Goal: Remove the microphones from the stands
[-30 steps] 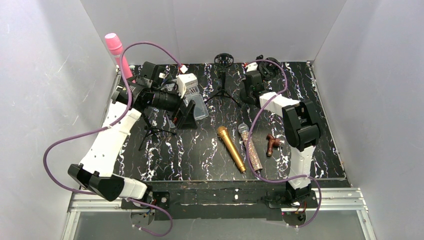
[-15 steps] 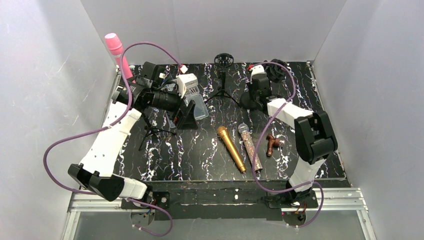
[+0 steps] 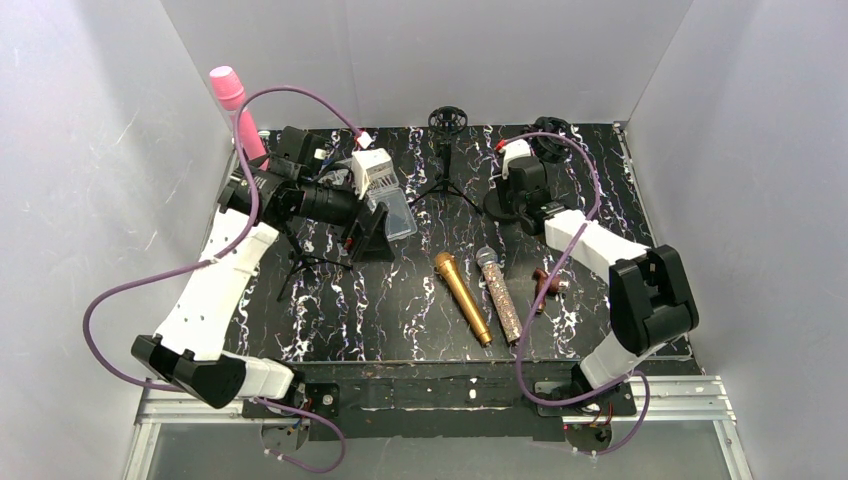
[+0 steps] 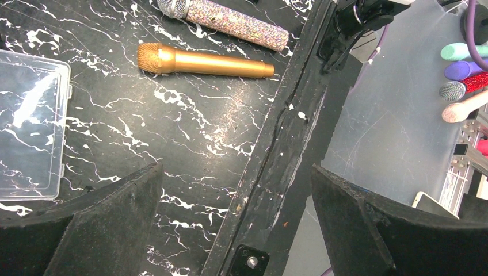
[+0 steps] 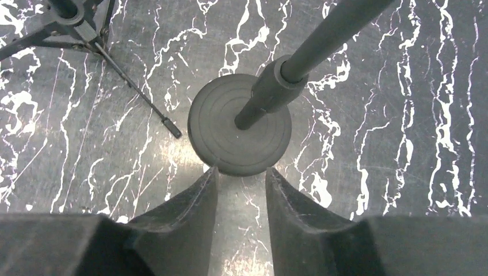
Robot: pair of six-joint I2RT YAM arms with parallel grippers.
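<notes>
Pink mic (image 3: 228, 92) stands upright at the left rear in its stand (image 3: 297, 258), which the left arm mostly hides; only the top view shows it. Left gripper (image 4: 235, 169): jaws as wide as they go, nothing held, well away from the pink mic. Its wrist view looks down on a clear box (image 4: 29, 123) just beside one finger, a gold mic (image 4: 201, 62) and a glitter mic (image 4: 230, 20) lying side by side. It also shows loose mics (image 4: 460, 75) off the table edge, out of the top view. Right gripper (image 5: 241, 172): jaws a narrow gap apart, empty, tips just short of a round base (image 5: 213, 132) with a pole (image 5: 322, 40); a tripod (image 5: 86, 29) is beside it. Top view alone shows a small brown piece (image 3: 547, 287) near the glitter mic. Any lettering is too small to read.
</notes>
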